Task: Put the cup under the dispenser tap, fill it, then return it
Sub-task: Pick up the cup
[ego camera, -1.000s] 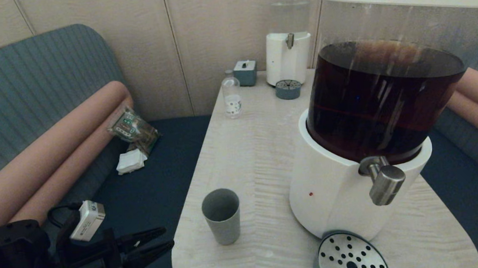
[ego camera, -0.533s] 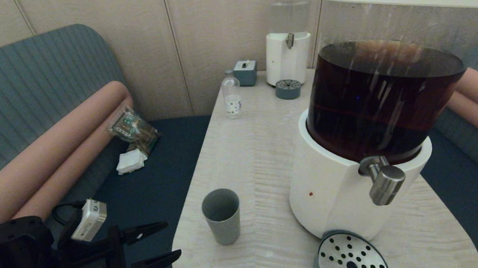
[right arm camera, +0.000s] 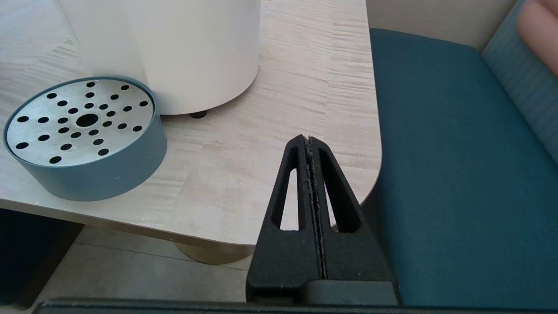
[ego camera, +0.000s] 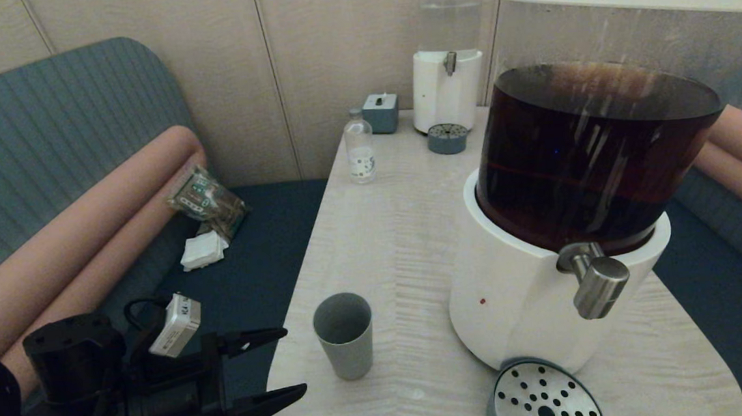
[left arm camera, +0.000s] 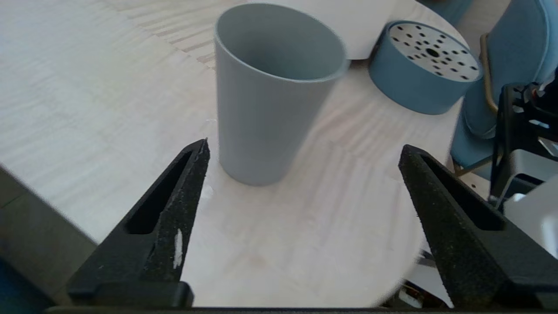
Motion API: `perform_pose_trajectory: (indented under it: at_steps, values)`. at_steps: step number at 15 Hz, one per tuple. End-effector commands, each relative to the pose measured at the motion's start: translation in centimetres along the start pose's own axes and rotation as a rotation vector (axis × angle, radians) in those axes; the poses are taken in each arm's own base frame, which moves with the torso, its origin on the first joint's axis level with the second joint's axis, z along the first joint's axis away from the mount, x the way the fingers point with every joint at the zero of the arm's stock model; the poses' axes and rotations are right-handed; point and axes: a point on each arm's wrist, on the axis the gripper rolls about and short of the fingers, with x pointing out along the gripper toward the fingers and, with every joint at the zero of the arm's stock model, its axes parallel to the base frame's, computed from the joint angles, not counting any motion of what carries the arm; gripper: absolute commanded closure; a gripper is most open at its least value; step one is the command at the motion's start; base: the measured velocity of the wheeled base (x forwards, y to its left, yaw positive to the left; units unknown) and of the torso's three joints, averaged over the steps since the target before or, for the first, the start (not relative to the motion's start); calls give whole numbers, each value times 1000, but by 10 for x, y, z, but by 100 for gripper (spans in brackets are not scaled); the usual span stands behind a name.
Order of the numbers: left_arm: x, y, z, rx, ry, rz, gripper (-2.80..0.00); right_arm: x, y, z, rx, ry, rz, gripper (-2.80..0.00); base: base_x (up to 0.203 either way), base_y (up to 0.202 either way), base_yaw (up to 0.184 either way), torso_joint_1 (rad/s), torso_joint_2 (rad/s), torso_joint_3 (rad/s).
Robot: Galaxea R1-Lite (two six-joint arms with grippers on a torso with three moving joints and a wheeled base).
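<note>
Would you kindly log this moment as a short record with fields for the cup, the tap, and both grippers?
cup: cup upright and empty on the table, apart from the drip tray
tap: dispenser tap above the tray, nothing under it
left gripper: left gripper open, near the cup, not touching it
right gripper: right gripper shut, parked by the table's corner

**Bystanders on and around the table**

Far end of the pale wood table (ego camera: 412,231): small white dispenser (ego camera: 448,91) with clear tank, round blue drip tray (ego camera: 448,138) just before it, a grey box (ego camera: 381,112) to its left. Nearer and left, small clear bottle (ego camera: 360,151), upright. On the blue bench seat (ego camera: 245,269) at left, crumpled packet (ego camera: 206,200) and white wad (ego camera: 204,251), perhaps tissue.
</note>
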Motion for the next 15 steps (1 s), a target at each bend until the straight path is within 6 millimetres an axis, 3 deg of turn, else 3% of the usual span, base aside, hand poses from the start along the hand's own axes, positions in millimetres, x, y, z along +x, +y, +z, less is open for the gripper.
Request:
perform_pose_trajectory:
  at_steps: [1, 15]
  values:
    - [9, 11, -7, -12, 8, -16, -280, 0, 0, -3, 0, 3, 1, 0, 0, 0, 0, 0, 0, 0]
    - [49, 29, -14, 6, 2, -96, -280, 0, 0, -3, 0, 3, 1, 0, 0, 0, 0, 0, 0, 0]
